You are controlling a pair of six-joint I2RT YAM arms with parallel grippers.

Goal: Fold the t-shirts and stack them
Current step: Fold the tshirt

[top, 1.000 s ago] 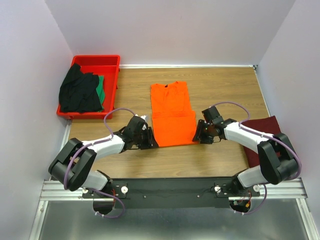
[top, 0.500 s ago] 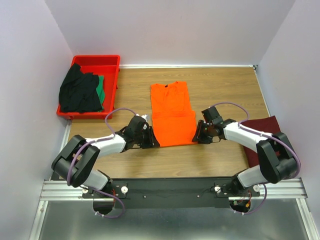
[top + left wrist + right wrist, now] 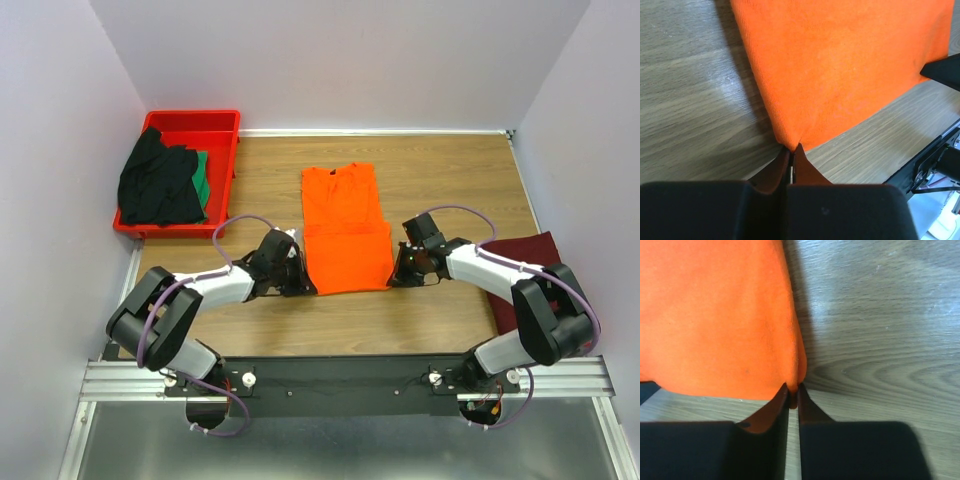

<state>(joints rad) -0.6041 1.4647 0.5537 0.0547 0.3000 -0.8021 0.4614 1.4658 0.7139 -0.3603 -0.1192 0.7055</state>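
An orange t-shirt [image 3: 343,225] lies flat mid-table, folded into a narrow strip with its collar at the far end. My left gripper [image 3: 303,285] is shut on its near left corner [image 3: 790,141], the cloth pinched between the fingertips. At the near right corner [image 3: 794,387] my right gripper [image 3: 395,279] is shut on the orange t-shirt [image 3: 715,315] too. A maroon t-shirt [image 3: 530,270] lies at the right edge, partly under the right arm. Black [image 3: 155,180] and green [image 3: 203,175] t-shirts lie heaped in the red tray [image 3: 215,120].
The red tray stands at the far left corner. White walls close in the table on three sides. Bare wood [image 3: 440,180] shows right of the orange shirt and along the near edge [image 3: 350,325].
Both grippers have stayed at the orange shirt's near corners and gone from open to shut on the cloth. The near hem sits slightly drawn in.
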